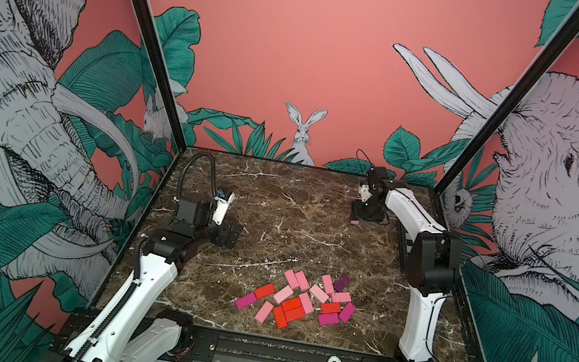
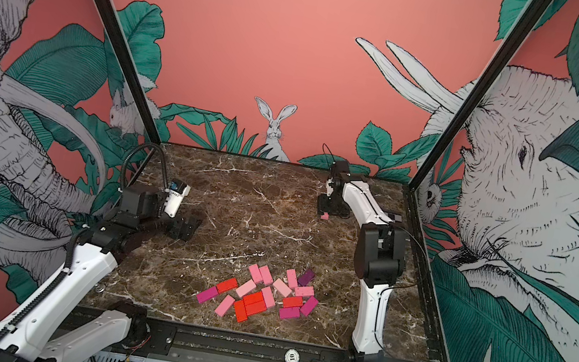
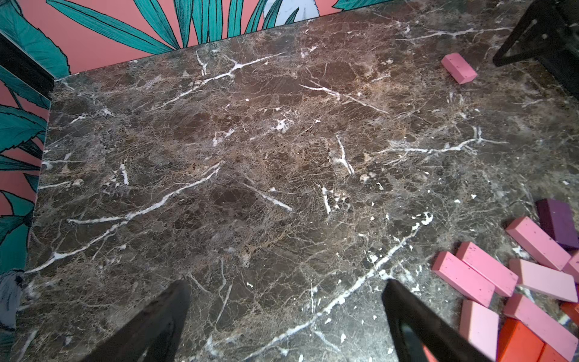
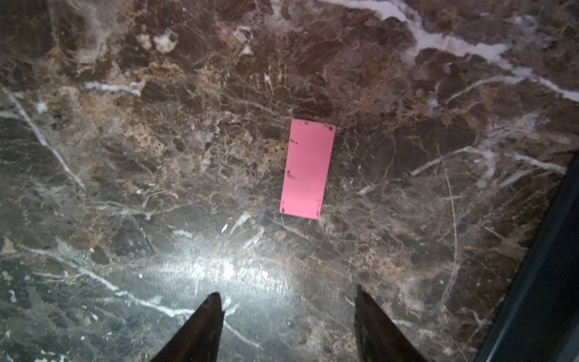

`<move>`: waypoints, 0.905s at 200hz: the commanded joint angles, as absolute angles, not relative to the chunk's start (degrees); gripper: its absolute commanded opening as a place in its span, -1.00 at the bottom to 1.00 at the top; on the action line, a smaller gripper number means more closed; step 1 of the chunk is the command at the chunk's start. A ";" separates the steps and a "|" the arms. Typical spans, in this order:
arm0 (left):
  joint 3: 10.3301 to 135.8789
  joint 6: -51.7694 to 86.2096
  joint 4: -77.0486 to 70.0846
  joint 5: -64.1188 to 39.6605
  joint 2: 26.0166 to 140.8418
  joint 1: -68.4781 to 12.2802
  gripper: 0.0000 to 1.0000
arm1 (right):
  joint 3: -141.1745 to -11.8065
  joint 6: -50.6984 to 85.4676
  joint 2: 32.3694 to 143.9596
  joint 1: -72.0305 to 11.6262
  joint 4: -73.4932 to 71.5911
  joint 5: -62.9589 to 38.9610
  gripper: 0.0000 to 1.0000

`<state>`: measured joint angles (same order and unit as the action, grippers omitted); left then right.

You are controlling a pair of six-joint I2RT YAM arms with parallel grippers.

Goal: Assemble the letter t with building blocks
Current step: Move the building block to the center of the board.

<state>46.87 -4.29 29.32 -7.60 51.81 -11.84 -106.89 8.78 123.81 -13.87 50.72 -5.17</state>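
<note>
Pink block (image 4: 307, 169) lay alone, well apart from the heap (image 1: 294, 304), likely starting the T; we logged left and right jaws open, empty.

A robot test cell: black frame posts (image 1: 145, 37) carry printed jungle panels (image 1: 341, 40), with a rabbit (image 1: 303, 129) at 12 o'clock, an elephant (image 1: 0, 85) at 9 and a second elephant (image 1: 559, 154) at 3, around a marble-patterned counter (image 1: 277, 196). The left arm (image 1: 127, 302) and right arm (image 1: 418, 328) are mounted on a black rail (image 1: 253, 349) at 6 o'clock.
</note>
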 commanded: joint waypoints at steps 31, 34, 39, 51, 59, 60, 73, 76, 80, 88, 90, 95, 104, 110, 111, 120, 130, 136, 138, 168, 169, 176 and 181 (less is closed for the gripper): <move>46.13 -3.96 29.66 -7.04 50.29 -11.79 0.97 | -109.86 10.45 129.42 -13.76 45.53 -3.97 0.13; 46.06 -3.96 29.62 -7.03 50.41 -11.78 0.97 | -109.94 10.58 129.75 -13.73 45.34 -3.89 0.12; 46.05 -4.00 29.58 -7.05 50.45 -11.83 0.96 | -110.10 10.75 130.17 -13.74 45.12 -3.58 0.11; 46.06 -3.97 29.69 -7.12 50.47 -11.77 0.97 | -110.30 11.12 130.83 -13.71 44.38 -3.04 0.10; 46.12 -3.96 29.68 -7.12 50.62 -11.75 0.97 | -110.47 11.40 131.19 -13.72 43.93 -2.55 0.08; 46.13 -3.96 29.70 -7.12 50.58 -11.76 0.97 | -110.47 11.46 131.25 -13.72 43.85 -2.50 0.08; 46.12 -4.04 29.68 -7.05 50.60 -11.76 0.97 | -110.72 11.74 131.78 -13.72 43.46 -1.81 0.04; 46.14 -4.04 29.66 -7.03 50.58 -11.78 0.96 | -110.74 11.86 131.89 -13.73 43.36 -1.64 0.03; 46.10 -4.00 29.68 -7.09 50.61 -11.78 0.97 | -110.82 11.91 132.07 -13.71 43.34 -1.48 0.02; 46.05 -4.04 29.77 -6.98 50.54 -11.78 0.96 | -110.92 12.04 132.39 -13.74 43.09 -1.11 -0.01; 46.08 -3.98 29.79 -7.02 50.54 -11.78 0.96 | -110.98 12.04 132.50 -13.72 43.07 -1.05 -0.01; 46.10 -4.00 29.73 -6.98 50.50 -11.79 0.96 | -111.15 12.05 132.69 -13.71 43.07 -0.86 -0.03; 46.11 -4.00 29.78 -6.88 50.54 -11.78 0.96 | -111.42 12.20 133.21 -13.73 43.12 -0.86 -0.08; 46.11 -4.01 29.75 -6.91 50.45 -11.78 0.96 | -111.57 12.21 133.45 -13.74 43.08 -0.86 -0.10; 46.13 -3.98 29.73 -6.84 50.45 -11.78 0.96 | -111.60 12.21 133.48 -13.72 43.12 -0.87 -0.12; 46.06 -3.98 29.88 -6.81 50.34 -11.78 0.96 | -111.75 12.29 133.81 -13.73 43.17 -1.04 -0.15; 46.06 -4.02 29.83 -6.71 50.27 -11.73 0.96 | -111.88 12.48 134.06 -13.77 43.24 -1.26 -0.19; 46.07 -3.96 29.85 -6.77 50.27 -11.78 0.96 | -111.88 12.58 134.21 -13.78 43.21 -1.24 -0.19; 46.06 -4.00 29.85 -6.72 50.27 -11.84 0.96 | -111.88 12.62 134.21 -13.73 43.21 -1.36 -0.20; 46.10 -4.00 29.85 -6.68 50.32 -11.74 0.95 | -111.81 13.04 134.55 -13.71 43.26 -1.49 -0.20; 46.12 -3.98 29.87 -6.72 50.34 -11.72 0.96 | -111.80 13.02 134.56 -13.71 43.25 -1.49 -0.20; 46.08 -4.00 29.88 -6.69 50.35 -11.78 0.95 | -111.81 13.03 134.56 -13.75 43.33 -1.54 -0.20; 46.11 -3.98 29.88 -6.75 50.30 -11.73 0.95 | -111.72 13.18 134.56 -13.80 43.35 -1.58 -0.21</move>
